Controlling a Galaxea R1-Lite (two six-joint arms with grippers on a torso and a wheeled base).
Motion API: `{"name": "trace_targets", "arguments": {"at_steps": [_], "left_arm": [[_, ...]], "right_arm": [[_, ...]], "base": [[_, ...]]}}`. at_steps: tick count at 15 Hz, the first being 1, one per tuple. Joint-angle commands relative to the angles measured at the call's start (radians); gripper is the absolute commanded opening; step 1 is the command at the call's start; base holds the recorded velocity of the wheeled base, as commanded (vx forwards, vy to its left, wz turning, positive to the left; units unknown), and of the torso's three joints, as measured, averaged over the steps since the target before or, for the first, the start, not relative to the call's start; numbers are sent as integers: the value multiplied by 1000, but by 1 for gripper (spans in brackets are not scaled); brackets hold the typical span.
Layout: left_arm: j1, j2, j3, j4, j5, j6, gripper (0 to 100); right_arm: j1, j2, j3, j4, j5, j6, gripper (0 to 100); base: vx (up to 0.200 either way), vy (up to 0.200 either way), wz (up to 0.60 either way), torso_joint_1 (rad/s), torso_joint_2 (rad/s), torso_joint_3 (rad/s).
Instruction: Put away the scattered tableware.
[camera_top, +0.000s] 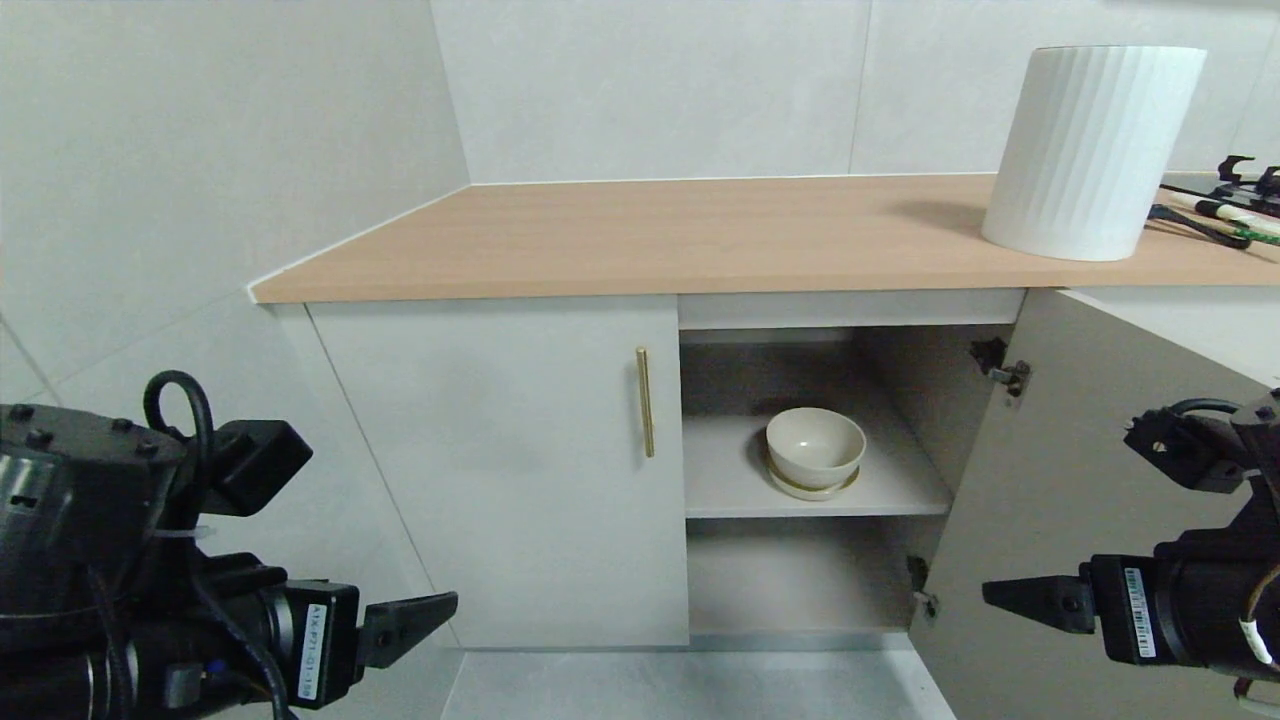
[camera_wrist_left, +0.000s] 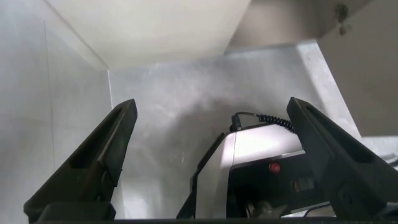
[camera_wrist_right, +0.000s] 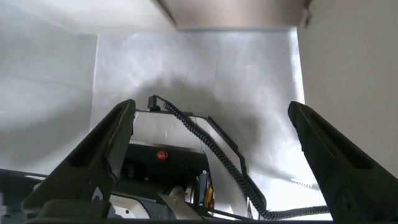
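Both grippers sit closest to us, low in the head view. At the lower left, the left gripper (camera_top: 415, 617) has its two fingers (camera_wrist_left: 106, 155) spread wide apart with nothing between them. At the lower right, the right gripper (camera_top: 1020, 597) is the same: fingers (camera_wrist_right: 102, 155) wide apart, holding nothing. Just behind the right gripper is the open cupboard door (camera_top: 1050, 480), swung out on the right side of the frame. Past it, in the middle of the frame, a cream bowl (camera_top: 815, 447) sits on a small plate (camera_top: 812, 489) on the middle shelf (camera_top: 730, 470) inside the cupboard. So the dishes look put away, and I think the job now is to shut that door. To do it well, the right gripper should go around the door's loose edge, push on its outside slowly, and stay away from the hinges. Left of the bowl is the closed door (camera_top: 500, 460) with a gold handle (camera_top: 645, 402). Up on the wooden counter (camera_top: 650, 235), at the upper right, stands a white ribbed pot (camera_top: 1090, 150).
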Motion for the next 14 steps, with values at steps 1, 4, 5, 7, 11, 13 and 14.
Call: {"name": "trace_targets", "arguments": {"at_steps": [1,4,5,7,11,13,14], "left_arm": [[0,4,0,-1,1,0,100],[0,4,0,-1,1,0,100],[0,4,0,-1,1,0,100],[-2,4,0,-1,1,0,100],[-2,4,0,-1,1,0,100],[-2,4,1,-1,-1,0,100],[-2,4,1,-1,-4,0,100]], "right_arm": [[1,2,0,-1,0,0,100],[1,2,0,-1,1,0,100],[1,2,0,-1,0,0,100],[1,2,2,-1,0,-1,100],[1,2,2,1,0,-1,100],[1,2,2,1,0,-1,100],[1,1,2,1,0,-1,100]], "base": [[-200,0,0,2,2,7],[-200,0,0,4,2,5],[-200,0,0,-2,7,2],[-200,0,0,2,2,-2],[-100,0,0,2,0,1],[0,0,0,0,0,0],[0,0,0,0,0,0]]}}
